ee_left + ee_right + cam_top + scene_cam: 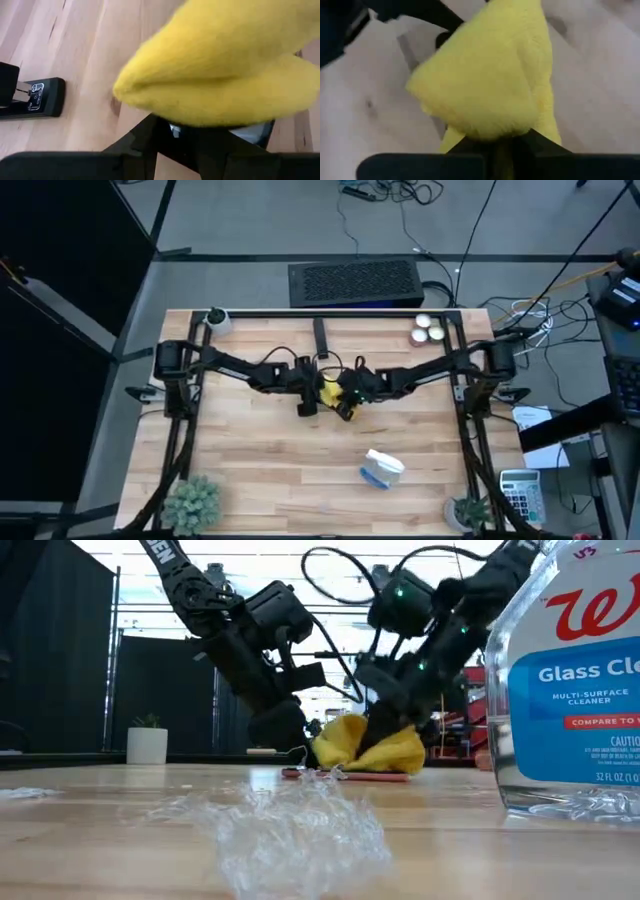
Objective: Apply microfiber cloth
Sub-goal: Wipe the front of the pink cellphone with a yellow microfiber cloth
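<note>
where both arms meet at mid-counter [250, 470], we see the right pincer [347, 397] grasping the microfiber cloth [330, 392]. the left pincer is grasping it too.

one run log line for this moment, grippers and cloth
left gripper: on microfiber cloth | right gripper: shut on microfiber cloth | cloth: bunched, low over table centre

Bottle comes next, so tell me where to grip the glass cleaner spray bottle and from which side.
Judging from the high view, the spray bottle stands upright toward the table's front, clear of the left gripper, right gripper and microfiber cloth. Come from above and pinch across its body, probably with the right arm.
</note>
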Controlling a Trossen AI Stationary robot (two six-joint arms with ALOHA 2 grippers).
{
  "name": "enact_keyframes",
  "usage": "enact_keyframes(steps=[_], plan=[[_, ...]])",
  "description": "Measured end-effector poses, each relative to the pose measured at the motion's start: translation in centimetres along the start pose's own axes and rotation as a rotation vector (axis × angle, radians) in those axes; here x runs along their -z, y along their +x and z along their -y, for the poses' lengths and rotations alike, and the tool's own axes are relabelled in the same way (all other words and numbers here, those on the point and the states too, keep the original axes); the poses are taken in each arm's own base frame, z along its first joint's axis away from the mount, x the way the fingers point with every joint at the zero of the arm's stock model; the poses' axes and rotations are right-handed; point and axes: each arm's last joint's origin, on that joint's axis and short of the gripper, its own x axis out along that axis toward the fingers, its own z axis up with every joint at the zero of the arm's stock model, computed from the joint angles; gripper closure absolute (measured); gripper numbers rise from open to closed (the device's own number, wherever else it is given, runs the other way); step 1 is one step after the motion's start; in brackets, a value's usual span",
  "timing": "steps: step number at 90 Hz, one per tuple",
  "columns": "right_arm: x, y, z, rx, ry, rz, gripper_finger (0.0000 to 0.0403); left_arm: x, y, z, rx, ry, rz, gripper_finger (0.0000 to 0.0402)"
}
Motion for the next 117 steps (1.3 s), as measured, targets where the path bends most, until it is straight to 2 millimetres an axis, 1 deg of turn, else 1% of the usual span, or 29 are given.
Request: enact_keyframes(steps=[6,13,19,27,35,42,50,56,66,73,79,88,96,106,117], plan=[[0.4,-0.1,0.0,0.023,0.003,-0.047,0.0386,-0.1,0.0,0.0,0.001,-0.001,0.004,0.0309],[0.9,-1.2,0.0,0.042,-0.010,-0.102,0.0386,-0.1,0.0,0.0,0.001,-0.001,0.006,0.0309],[0.6,-2.6,0.1,0.031,-0.006,-0.090,0.0386,-0.1,0.0,0.0,0.001,-0.001,0.006,0.0309],[-0.5,-3.8,0.3,0.044,-0.009,0.031,0.0386,-0.1,0.0,0.0,0.000,-0.001,0.006,0.0309],[-3.1,-4.4,0.2,-0.016,-0.002,0.233,0.0386,-0.1,0.0,0.0,-0.002,-0.001,0.008,0.0309],[-3.8,-3.6,1.0,-0.012,0.016,0.282,0.0386,-0.1,0.0,0.0,-0.002,-0.001,0.011,0.0309],[-4.0,-1.9,1.8,-0.007,0.041,0.295,0.0386,-0.1,0.0,0.0,-0.004,-0.002,0.016,0.0309],[-4.1,-0.6,2.1,-0.056,0.067,0.302,0.0386,-0.1,0.0,0.0,-0.005,-0.002,0.017,0.0309],[-3.4,2.2,2.3,-0.110,0.093,0.278,0.0386,-0.2,0.0,0.0,-0.005,-0.002,0.018,0.0309],[-3.4,3.3,2.2,-0.150,0.109,0.270,0.0386,-0.1,0.0,0.0,-0.005,-0.001,0.009,0.0309],[-3.1,4.1,2.2,-0.150,0.111,0.245,0.0386,0.0,0.0,0.0,-0.004,-0.002,0.004,0.0309],[-2.7,4.2,2.3,-0.131,0.102,0.187,0.0386,0.0,0.0,0.0,-0.004,-0.002,0.000,0.0309],[-2.6,3.6,2.4,-0.121,0.076,0.139,0.0386,0.0,0.0,0.0,0.003,-0.001,0.004,0.0309],[-2.4,2.2,2.3,-0.110,0.042,0.061,0.0386,0.0,0.0,0.0,0.015,0.001,-0.003,0.0309],[-1.9,0.1,2.5,-0.081,0.022,-0.033,0.0386,0.0,0.0,0.0,0.014,0.001,-0.010,0.0309]])
